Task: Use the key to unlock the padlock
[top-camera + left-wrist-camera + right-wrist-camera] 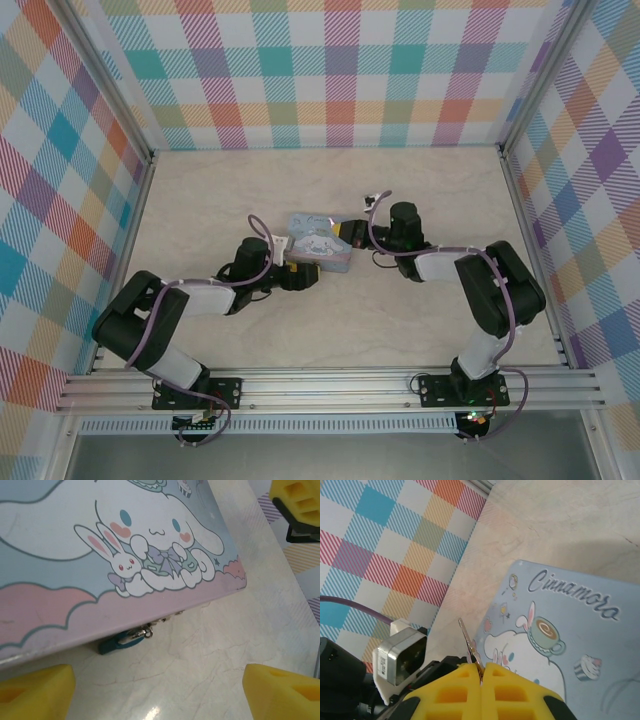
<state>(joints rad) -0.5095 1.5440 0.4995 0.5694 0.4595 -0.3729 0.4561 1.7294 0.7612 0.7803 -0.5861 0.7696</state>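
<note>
Metal key (467, 642) in right hand (481, 669), above tin (570, 645).

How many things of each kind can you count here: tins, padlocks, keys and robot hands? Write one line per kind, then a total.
tin: 1
padlock: 1
key: 1
robot hands: 2 (left hand, right hand)
Total: 5

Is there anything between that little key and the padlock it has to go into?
Yes, probably the tin. The right fingers pinch the key above it, while the padlock sits tucked under an edge of the tin, so the key would have to go around.
</note>
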